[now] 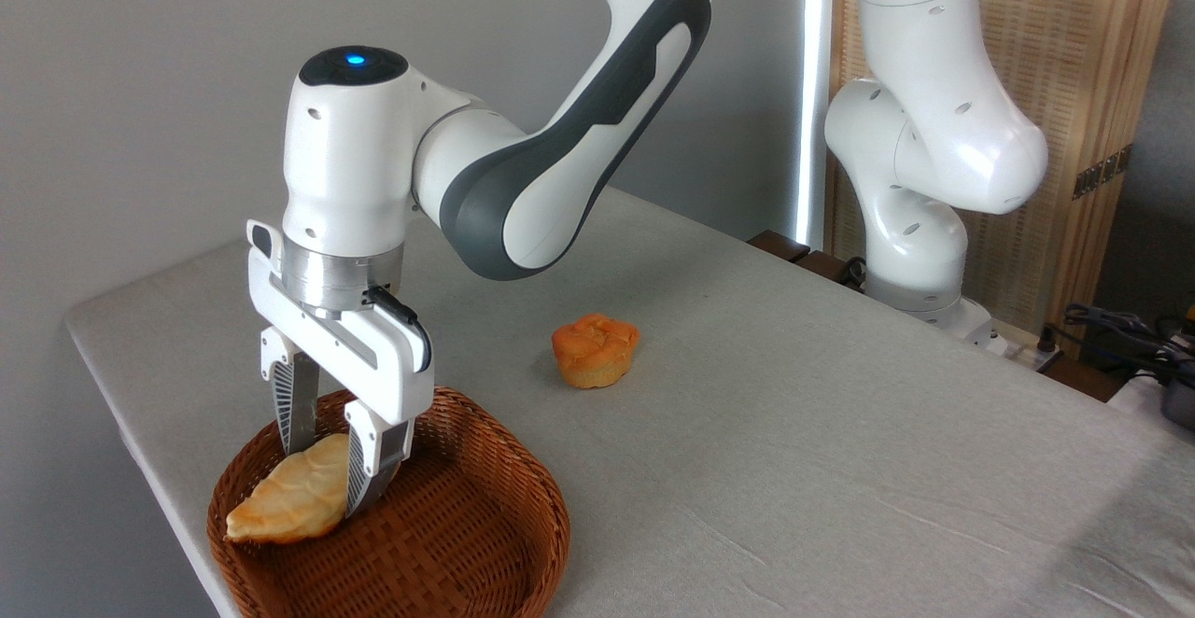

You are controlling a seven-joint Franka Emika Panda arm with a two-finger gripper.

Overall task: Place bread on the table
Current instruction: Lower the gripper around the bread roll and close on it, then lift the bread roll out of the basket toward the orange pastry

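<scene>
The bread (291, 498), a pale golden leaf-shaped loaf with a browned tip, lies in the wicker basket (467, 543) at the worktop's (794, 431) near-left corner. The gripper's (329, 469) fingers straddle its upper end, seemingly not yet clamped. An orange bun (595, 349) sits well apart, with bare cloth to its right.

A brown woven wicker basket (485, 543) sits at the near left corner of the surface, its rim close to the left edge. A small round orange bun (595, 349) lies well apart from it, toward the middle. Black cables (1125, 330) lie beyond the far right edge, before a slatted wooden screen (1083, 49).
</scene>
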